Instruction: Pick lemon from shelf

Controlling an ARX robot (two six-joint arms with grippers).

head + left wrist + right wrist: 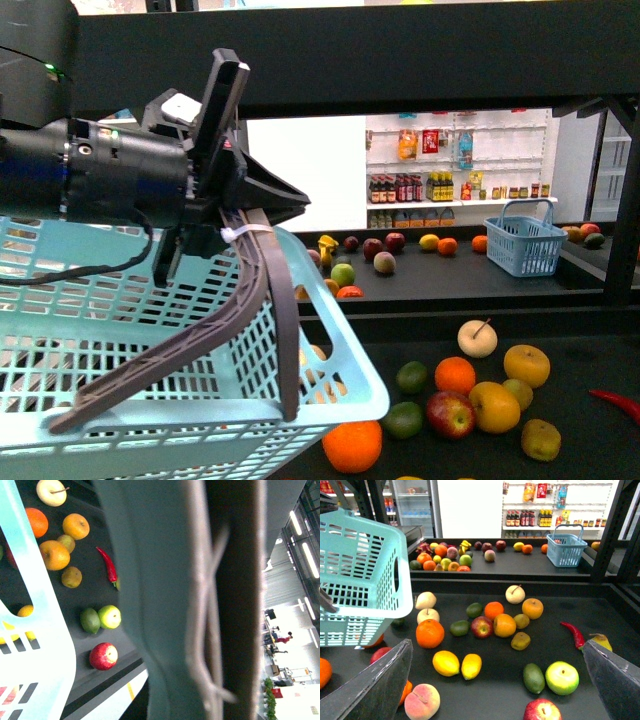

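Lemon (471, 666) lies on the shelf (555, 607), toward its near edge
My right pincer (496, 647) gapes wide facing it; my left pincer (228, 235) pinches the basket handle (285, 340). It looks firm, light and waxy-slick, so I'd grip across its narrow middle.

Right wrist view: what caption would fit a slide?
Right gripper open above the shelf, a lemon lying ahead, basket nearby.

The lemon (471, 666) is plain bright yellow on the matt black shelf (495, 695). The near basket (365, 580) is pale turquoise with a slotted lattice pattern, and its handles (288, 350) are grey-brown. The orange (430, 633) is vivid orange, the chilli (572, 634) glossy red, the far basket (566, 550) mid-blue, and one apple (562, 677) yellow-green.
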